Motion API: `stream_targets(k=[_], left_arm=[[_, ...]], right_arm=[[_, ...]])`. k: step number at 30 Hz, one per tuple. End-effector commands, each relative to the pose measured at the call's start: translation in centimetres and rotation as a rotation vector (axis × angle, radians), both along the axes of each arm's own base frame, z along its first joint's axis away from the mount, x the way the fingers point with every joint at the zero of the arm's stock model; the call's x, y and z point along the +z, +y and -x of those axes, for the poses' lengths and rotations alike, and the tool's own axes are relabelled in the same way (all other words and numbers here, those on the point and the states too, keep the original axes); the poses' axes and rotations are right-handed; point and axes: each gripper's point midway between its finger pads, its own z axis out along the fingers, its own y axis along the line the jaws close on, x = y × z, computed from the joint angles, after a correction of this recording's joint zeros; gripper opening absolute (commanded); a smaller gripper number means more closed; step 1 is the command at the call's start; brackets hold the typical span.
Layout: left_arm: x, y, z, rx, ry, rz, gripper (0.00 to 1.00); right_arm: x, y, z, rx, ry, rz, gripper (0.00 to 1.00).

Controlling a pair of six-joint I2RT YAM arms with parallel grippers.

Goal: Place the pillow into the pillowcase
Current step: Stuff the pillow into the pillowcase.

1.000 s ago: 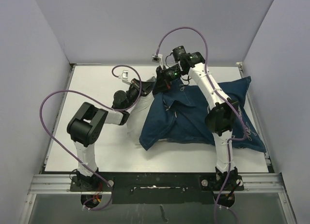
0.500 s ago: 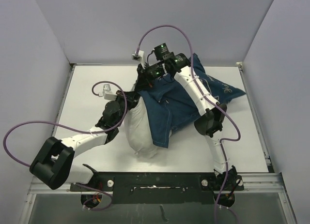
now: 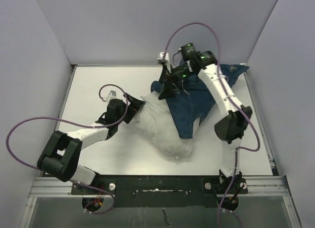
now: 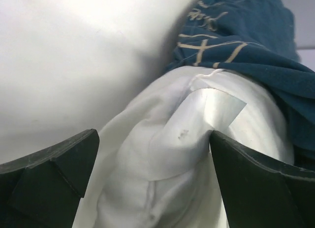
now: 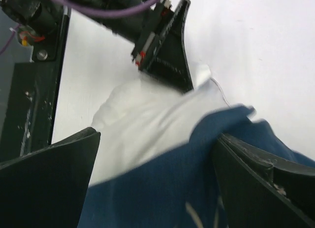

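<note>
Navy cloth with cream drawings, the pillowcase [image 3: 202,97], is spread over the far right part of the table [image 3: 93,85], one corner reaching almost to the table's far right edge. The white pillow [image 3: 160,129] lies beside and partly under it. Its long axis runs on a slant from the far left, at the left gripper [image 3: 135,105], to the near right, where a bare rounded end points toward the arm bases. The blue cloth is draped over the pillow's right flank only. Whether that flank is inside the case or merely beneath it cannot be told.

The left gripper is seen with its jaws spread wide, the pillow's far left corner and a sewn-in label [image 4: 206,114] lying between them unpinched. The right gripper [image 3: 166,89] is likewise wide apart and clasps nothing. It hangs over the hem of the pillowcase where blue meets white, at the far end of the pillow.

The coming move is judged to turn on this hem. It lies directly under the right gripper and just to the right of the left one, so the right arm is the nearer for taking the cloth and the left for the pillow corner. To cover the pillow, the case would have to be drawn along the slanted axis toward the near right. Bare table lies to the left and along the near edge. On the far right little margin is left before the edge and the side wall.
</note>
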Motion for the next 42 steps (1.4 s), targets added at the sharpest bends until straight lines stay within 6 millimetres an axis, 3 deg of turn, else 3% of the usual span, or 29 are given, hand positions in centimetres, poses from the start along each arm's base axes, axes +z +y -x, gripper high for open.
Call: stream_targets(k=[1,5,8,12,15,19,22,23,25,29,31,33,36,40,42], left_arm=[[5.3,2.6,1.6,-0.072,-0.095,-0.11,0.98],[6.5,5.3,4.5,-0.127,-0.1,-0.149,0.98],[8.3,4.4,7.1,-0.237,-0.143,-0.114,0.97],[10.5,0.5,10.2,-0.431,-0.185,-0.008,0.93],[9.9,-3.6,12.7,-0.592,-0.182,-0.068,0.93],[8.3,-7.0,13.3,-0.711,-0.191,-0.164,0.95],[7.3,-9.4,13.5,-0.777,-0.309,-0.248,0.96],[7.1,-10.4,13.6,-0.802,-0.363,-0.266,0.96],[6.2,-12.3,14.4,-0.866,-0.484,-0.341,0.96],[4.7,-14.8,16.1,-0.912,-0.774,-0.544,0.98],[4.8,-15.8,16.8,-0.905,-0.922,-0.627,0.98],[4.8,-16.8,17.1,-0.911,-1.017,-0.719,0.98],[4.2,-18.1,15.9,-0.89,-1.087,-0.885,0.98],[5.3,-19.2,11.8,-0.708,-1.141,-1.036,0.98],[6.6,-19.0,8.8,-0.565,-1.109,-1.1,0.91]], right_arm=[[8.4,-5.1,3.2,0.012,-0.325,-0.077,0.98],[6.6,-8.9,3.1,-0.073,-0.315,-0.019,0.98],[5.0,-11.2,3.0,-0.154,-0.284,0.022,0.98],[-1.0,-13.1,4.3,-0.268,-0.204,0.157,0.98],[-5.2,-14.6,4.4,-0.362,-0.226,0.282,0.98],[-6.7,-15.3,2.8,-0.498,-0.223,0.315,0.98],[-8.6,-15.4,2.2,-0.529,-0.23,0.352,0.99],[-9.1,-15.5,2.2,-0.533,-0.22,0.36,0.93],[-9.6,-15.6,2.4,-0.539,-0.192,0.363,0.67],[-7.2,-14.8,3.8,-0.496,-0.116,0.267,0.13],[-4.3,-13.7,5.2,-0.415,-0.058,0.147,0.0],[-0.8,-12.3,7.0,-0.298,0.003,-0.014,0.0],[3.5,-10.2,9.4,-0.168,0.133,-0.216,0.0],[5.3,-8.0,9.7,-0.124,0.304,-0.299,0.0],[6.2,-6.8,9.9,-0.08,0.342,-0.319,0.0]])
